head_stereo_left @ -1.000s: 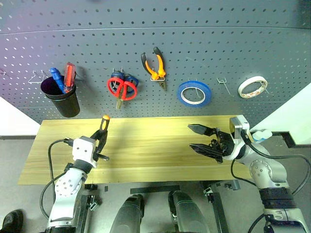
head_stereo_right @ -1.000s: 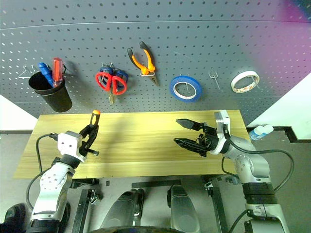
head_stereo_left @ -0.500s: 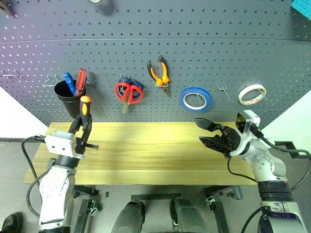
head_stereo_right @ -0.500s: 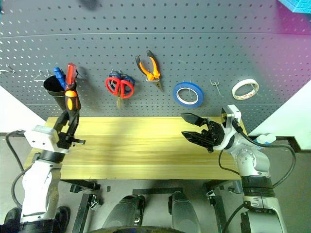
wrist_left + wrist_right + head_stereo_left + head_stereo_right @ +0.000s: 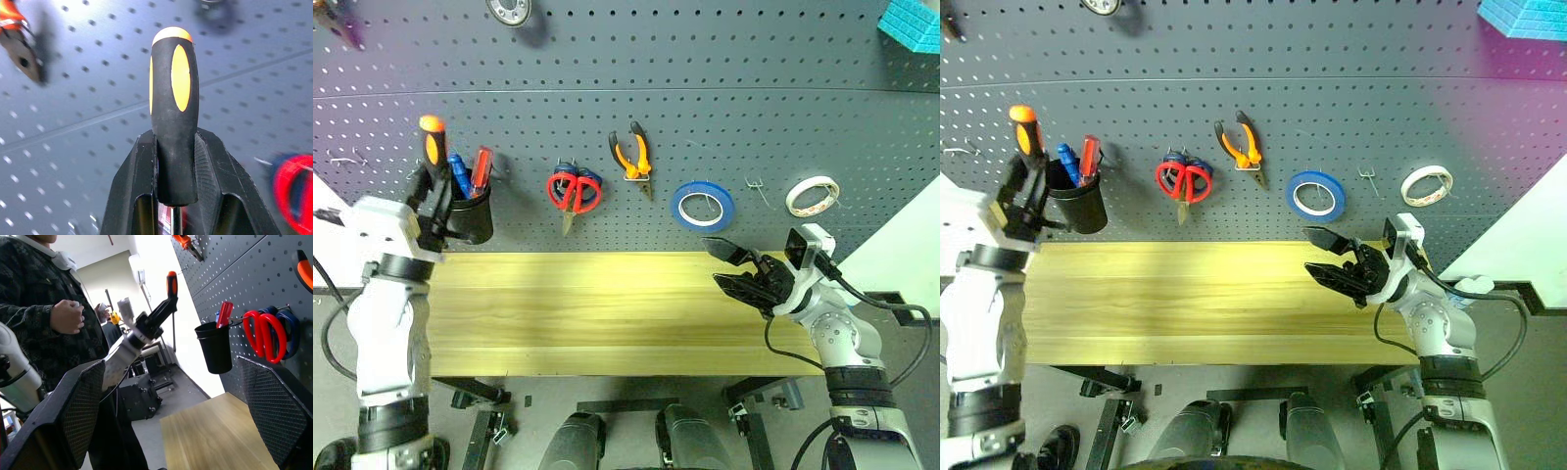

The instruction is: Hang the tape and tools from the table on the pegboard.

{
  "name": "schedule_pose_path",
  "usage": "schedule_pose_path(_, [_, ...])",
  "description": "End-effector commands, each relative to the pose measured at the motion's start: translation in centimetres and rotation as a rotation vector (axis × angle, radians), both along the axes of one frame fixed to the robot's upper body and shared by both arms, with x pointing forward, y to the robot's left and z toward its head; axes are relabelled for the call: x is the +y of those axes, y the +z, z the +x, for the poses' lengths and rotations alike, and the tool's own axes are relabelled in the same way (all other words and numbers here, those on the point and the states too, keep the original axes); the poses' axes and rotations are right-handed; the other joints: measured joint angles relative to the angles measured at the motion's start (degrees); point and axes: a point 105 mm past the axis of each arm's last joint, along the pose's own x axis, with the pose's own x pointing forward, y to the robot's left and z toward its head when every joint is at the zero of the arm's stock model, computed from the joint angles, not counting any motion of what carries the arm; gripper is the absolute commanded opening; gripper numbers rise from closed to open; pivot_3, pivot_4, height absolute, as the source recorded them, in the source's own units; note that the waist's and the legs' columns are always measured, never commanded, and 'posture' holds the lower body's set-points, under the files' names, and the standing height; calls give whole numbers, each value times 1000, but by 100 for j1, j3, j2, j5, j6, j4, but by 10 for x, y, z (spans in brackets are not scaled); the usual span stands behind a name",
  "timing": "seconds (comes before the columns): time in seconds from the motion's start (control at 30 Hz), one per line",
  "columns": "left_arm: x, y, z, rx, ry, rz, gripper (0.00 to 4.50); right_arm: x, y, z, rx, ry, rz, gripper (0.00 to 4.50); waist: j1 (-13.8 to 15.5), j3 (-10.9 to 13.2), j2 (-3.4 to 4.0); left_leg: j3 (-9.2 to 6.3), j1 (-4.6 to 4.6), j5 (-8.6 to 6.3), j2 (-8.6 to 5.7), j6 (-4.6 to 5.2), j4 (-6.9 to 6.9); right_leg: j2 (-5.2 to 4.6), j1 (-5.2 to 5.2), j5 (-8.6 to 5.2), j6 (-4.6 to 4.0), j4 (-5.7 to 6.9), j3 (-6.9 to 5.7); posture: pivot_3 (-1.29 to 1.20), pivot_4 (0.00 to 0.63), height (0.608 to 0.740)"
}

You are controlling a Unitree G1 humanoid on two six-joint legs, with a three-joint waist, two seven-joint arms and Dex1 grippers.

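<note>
A black cup [image 5: 470, 217] holds a blue screwdriver [image 5: 460, 176] and a red screwdriver [image 5: 481, 168]. Blue-handled scissors [image 5: 590, 181] hang mostly hidden. A whitish tape roll [image 5: 812, 196] hangs at the right. A person in a dark patterned top [image 5: 34, 303] stands nearby, perhaps clasping something small.

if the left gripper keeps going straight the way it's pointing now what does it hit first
Most likely the pegboard. The left gripper, shut on the screwdriver, points up and forward at bare panel. In the head views it sits beside the black cup, but depth is hard to judge.
</note>
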Motion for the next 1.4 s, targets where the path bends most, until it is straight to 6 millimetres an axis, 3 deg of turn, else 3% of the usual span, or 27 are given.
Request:
schedule_pose_path(0.03, [10,21,7,-60,30,25,645,1,6,-2,-37,-2,4,4500,-5,-7,-1,0,0,0,0,0,0,0,0,0,0,0,0,-33,74,740])
schedule_pose_path(0.3, [16,50,30,-119,9,13,645,-1,5,-4,-26,-12,-7,4500,-18,-17,-4,1,-3,0,0,0,1,-2,-4,2,2,2,1,-47,80,740])
schedule_pose_path(0.57, [18,55,44,-133,4,10,645,-1,3,-7,-15,-18,-15,4500,-27,-18,-4,1,-3,0,0,0,2,-2,-7,2,2,7,2,-55,93,740])
schedule_pose_path(0.9, [24,23,65,-52,17,4,645,-2,2,-12,1,-25,-40,4500,-40,-18,-4,0,-4,0,0,0,3,-3,-9,2,3,8,3,-71,119,740])
schedule_pose_path(1.4, [38,-44,49,70,68,-140,645,-5,2,-11,14,-30,-58,4500,-43,-17,-4,0,-4,-1,0,1,2,-7,-10,2,3,9,13,-59,125,740])
